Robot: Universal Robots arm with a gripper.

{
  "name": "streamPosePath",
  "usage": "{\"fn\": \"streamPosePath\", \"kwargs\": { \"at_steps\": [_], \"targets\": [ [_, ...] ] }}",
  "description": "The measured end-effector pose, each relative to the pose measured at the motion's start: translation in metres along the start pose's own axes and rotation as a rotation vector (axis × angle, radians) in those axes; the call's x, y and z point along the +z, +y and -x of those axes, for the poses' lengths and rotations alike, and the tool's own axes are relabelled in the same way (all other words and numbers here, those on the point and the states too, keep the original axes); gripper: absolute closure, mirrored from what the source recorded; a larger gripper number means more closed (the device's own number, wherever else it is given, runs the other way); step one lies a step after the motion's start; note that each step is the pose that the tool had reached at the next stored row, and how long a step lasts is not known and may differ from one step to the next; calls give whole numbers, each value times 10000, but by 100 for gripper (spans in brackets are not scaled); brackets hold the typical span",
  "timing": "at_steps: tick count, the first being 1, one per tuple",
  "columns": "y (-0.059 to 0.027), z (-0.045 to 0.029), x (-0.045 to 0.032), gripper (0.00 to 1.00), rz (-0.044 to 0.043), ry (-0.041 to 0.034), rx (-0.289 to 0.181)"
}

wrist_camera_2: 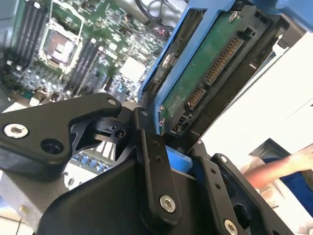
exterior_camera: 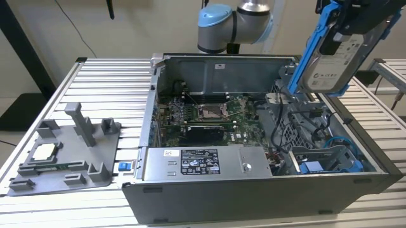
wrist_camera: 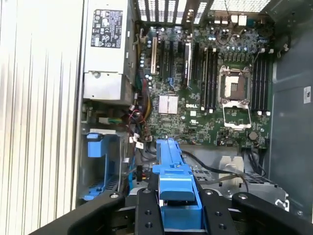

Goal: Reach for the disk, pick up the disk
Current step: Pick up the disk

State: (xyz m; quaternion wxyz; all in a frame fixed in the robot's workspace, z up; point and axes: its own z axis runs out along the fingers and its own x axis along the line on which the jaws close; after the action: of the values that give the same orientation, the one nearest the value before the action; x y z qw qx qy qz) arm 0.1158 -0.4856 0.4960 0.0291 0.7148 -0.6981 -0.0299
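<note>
The gripper (exterior_camera: 345,33) is clamped on the disk (exterior_camera: 330,66), its fingers (wrist_camera_2: 151,161) pinching the blue bracket (wrist_camera: 176,183), and holds it apparently upright, clear above the open computer case (exterior_camera: 254,199). Below the fingers lie the motherboard (wrist_camera: 205,93) and loose cables (exterior_camera: 317,123). A person's arm (wrist_camera_2: 279,169) shows beyond the disk.

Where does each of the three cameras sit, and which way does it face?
Exterior view: off the arm, above and in front of one long side, looking down on the open computer case; arm joints show.
First wrist view: on the wrist, looking down into the case's motherboard; the gripper shows.
Second wrist view: at the wrist, close on the disk.
All three show the disk lifted in the gripper.
</note>
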Motion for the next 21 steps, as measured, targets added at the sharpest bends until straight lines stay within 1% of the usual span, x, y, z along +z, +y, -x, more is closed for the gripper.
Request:
{"fn": "streamPosePath", "kwargs": {
  "at_steps": [8, 14, 18, 21],
  "targets": [
    [8, -365, 6, 100, 18, 0, 0],
    [12, -636, 32, 100, 18, 0, 0],
    [12, -810, 92, 100, 16, -1, 0],
    [17, -892, 146, 100, 6, 1, 3]
  ]
}}
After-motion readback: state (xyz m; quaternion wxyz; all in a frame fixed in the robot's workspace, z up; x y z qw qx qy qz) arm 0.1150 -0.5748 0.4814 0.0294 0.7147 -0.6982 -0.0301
